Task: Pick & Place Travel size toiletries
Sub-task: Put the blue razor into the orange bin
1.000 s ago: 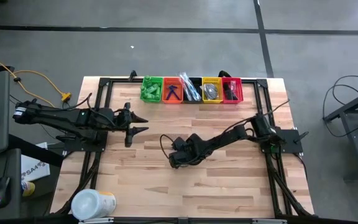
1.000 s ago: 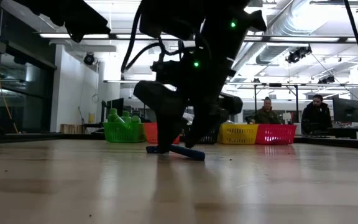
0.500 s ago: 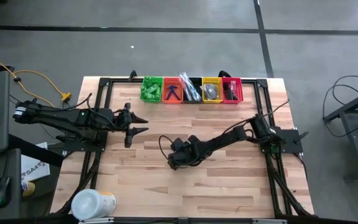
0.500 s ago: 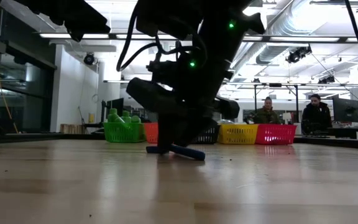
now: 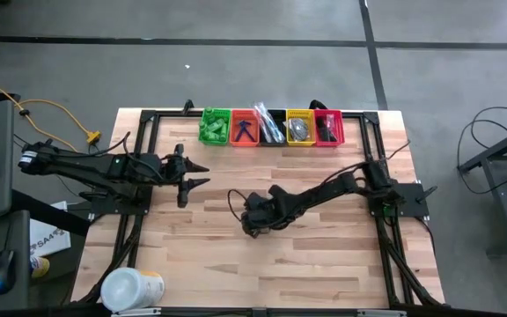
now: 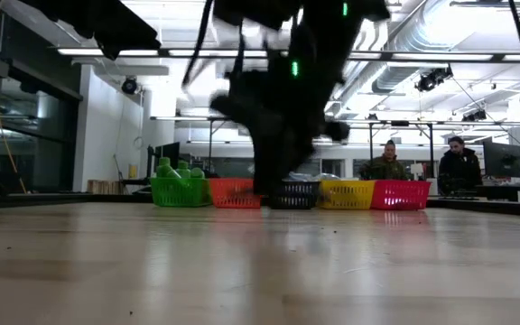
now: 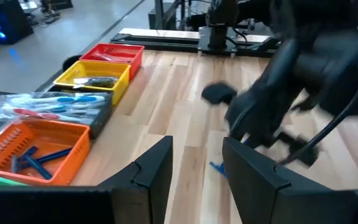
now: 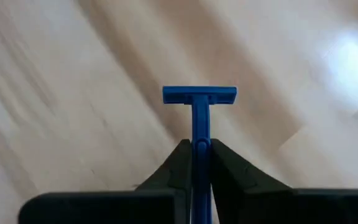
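Note:
A blue razor (image 8: 199, 109) shows in the right wrist view, with my right gripper (image 8: 197, 144) shut on it. That gripper (image 5: 252, 224) hangs over the middle of the table and is blurred in the low view (image 6: 273, 176). The table under it is bare in the low view. My left gripper (image 5: 202, 174) waits open above the table's left part, its fingers (image 7: 154, 165) apart with nothing between them. From there a bit of the blue razor (image 7: 216, 167) shows under the right gripper. My right gripper pinches the razor's handle (image 8: 199, 149) between its two fingers, which lie along the handle. The razor's head (image 8: 199, 94) sticks out past the fingertips, crosswise to them. The razor is lifted clear of the table.
A row of bins stands at the table's far edge: green (image 5: 215, 126), orange (image 5: 243, 129), black (image 5: 271, 126), yellow (image 5: 299, 129), red (image 5: 327, 128). A large white tub (image 5: 130, 289) stands at the near left corner. Two people sit in the room beyond (image 6: 386, 164).
My right gripper has shut on the blue razor, which lay on the table, and has risen with it. The razor has left the tabletop in the low view.

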`<state>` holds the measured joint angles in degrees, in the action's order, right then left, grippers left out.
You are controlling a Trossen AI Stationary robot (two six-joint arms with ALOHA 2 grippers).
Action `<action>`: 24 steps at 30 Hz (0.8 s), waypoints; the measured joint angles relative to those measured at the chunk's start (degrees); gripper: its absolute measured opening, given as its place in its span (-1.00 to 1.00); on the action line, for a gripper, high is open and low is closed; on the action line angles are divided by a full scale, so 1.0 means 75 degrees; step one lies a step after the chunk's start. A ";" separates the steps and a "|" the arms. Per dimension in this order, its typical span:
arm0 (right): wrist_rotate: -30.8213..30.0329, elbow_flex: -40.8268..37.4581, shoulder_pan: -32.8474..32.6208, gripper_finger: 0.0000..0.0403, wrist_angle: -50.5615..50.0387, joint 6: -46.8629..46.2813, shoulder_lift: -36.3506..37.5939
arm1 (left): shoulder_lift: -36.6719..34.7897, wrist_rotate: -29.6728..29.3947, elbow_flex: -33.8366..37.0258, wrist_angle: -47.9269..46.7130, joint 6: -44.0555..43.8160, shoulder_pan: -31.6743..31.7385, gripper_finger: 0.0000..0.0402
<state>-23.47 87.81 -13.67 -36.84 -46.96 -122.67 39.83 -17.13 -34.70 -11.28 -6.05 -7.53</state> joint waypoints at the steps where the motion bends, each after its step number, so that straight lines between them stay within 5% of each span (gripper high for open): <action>1: -0.0195 0.0003 0.0011 -0.87 -0.0069 0.0140 0.0161 | 0.0001 -0.0076 0.0000 -0.0001 0.0030 -0.0003 -0.30; 9: -0.1477 0.0005 0.0265 -0.87 -0.0392 0.1589 0.1163 | 0.0090 -0.0628 0.0107 -0.0162 0.0236 0.0003 -0.30; 13: -0.1700 -0.0722 0.0428 -0.87 0.0620 0.2140 0.1772 | 0.0138 -0.0785 0.0797 0.0595 0.0456 0.0006 -0.30; 24: 0.0968 -0.4996 0.1291 -0.87 0.9210 0.5083 0.3157 | 0.0533 -0.0395 0.2001 0.3803 0.0638 0.0009 -0.30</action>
<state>-16.21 50.34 -3.99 32.23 -8.83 -98.99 43.82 -20.09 -19.69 17.24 -1.27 -7.46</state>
